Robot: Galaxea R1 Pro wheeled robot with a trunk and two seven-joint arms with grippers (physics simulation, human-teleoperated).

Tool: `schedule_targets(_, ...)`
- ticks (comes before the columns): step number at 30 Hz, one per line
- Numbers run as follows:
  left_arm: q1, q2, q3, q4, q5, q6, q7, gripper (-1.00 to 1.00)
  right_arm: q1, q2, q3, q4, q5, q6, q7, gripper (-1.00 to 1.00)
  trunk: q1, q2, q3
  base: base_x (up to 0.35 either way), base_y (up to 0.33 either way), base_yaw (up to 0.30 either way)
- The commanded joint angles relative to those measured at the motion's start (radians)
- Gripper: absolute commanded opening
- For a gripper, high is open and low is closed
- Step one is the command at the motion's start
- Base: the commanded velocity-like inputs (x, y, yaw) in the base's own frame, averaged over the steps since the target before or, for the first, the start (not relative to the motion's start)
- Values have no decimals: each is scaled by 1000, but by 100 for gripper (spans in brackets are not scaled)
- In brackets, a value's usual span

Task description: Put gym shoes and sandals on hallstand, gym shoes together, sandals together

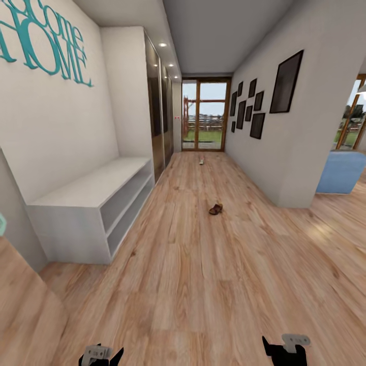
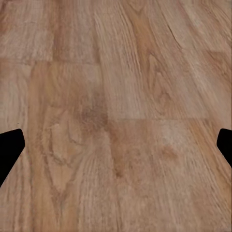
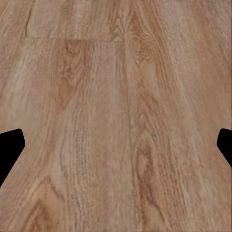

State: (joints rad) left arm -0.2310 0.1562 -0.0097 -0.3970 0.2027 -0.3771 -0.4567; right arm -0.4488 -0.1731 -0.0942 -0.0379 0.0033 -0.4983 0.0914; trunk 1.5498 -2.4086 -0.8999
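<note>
A long corridor is seen in the head view, with the corridor floor [image 1: 203,284] of light brown wood planks running from the bottom edge up to a glazed door [image 1: 205,116] at the upper middle. The hallstand [image 1: 96,203], a low white-grey unit with a flat top and two open shelf levels, is set against the wall at the left of the frame; its top and shelves are bare. One brown sandal [image 1: 215,209] lies on the planks right of centre, well apart from the hallstand. A small pale object [image 1: 201,161], too small to be identified, is seen farther up near the door. Dark picture frames [image 1: 285,82] hang on the wall at the upper right. The left tool [image 1: 100,356] and the right tool [image 1: 282,349] are seen at the bottom edge. In both wrist views, the fingertips are spread wide apart over bare planks, with nothing held.
</note>
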Motion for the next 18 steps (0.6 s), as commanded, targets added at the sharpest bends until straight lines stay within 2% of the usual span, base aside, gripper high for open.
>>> schedule_targets(1, -1, 0, -1, 1, 9, 0, -7, 100, -1, 0, -9, 1, 0, -3, 8, 100, 0, 0, -1, 339, 59, 0)
schedule_targets(18, -1, 0, -1, 1, 9, 0, -7, 100, -1, 0, -9, 1, 0, -3, 7, 100, 0, 0, -1, 339, 12, 0)
